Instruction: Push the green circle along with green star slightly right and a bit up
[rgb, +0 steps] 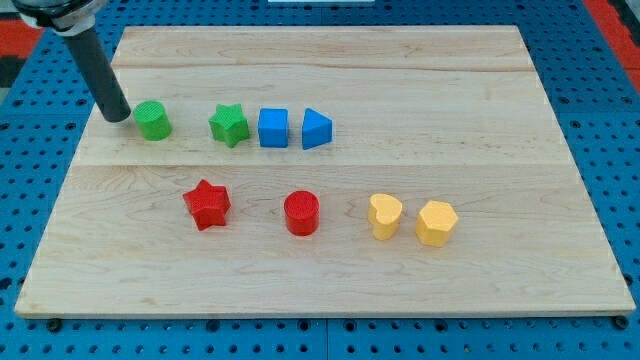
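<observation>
The green circle (153, 120) sits at the view's upper left on the wooden board (320, 270). The green star (229, 125) lies to its right, with a gap between them. My tip (117, 116) rests on the board just left of the green circle, very close to it; contact cannot be told. The rod rises up and to the left out of the view's top.
A blue cube (273, 128) stands right next to the green star, then a blue triangular block (316, 129). Lower down lie a red star (207, 204), a red circle (301, 213), a yellow heart-like block (384, 215) and a yellow hexagon (436, 222).
</observation>
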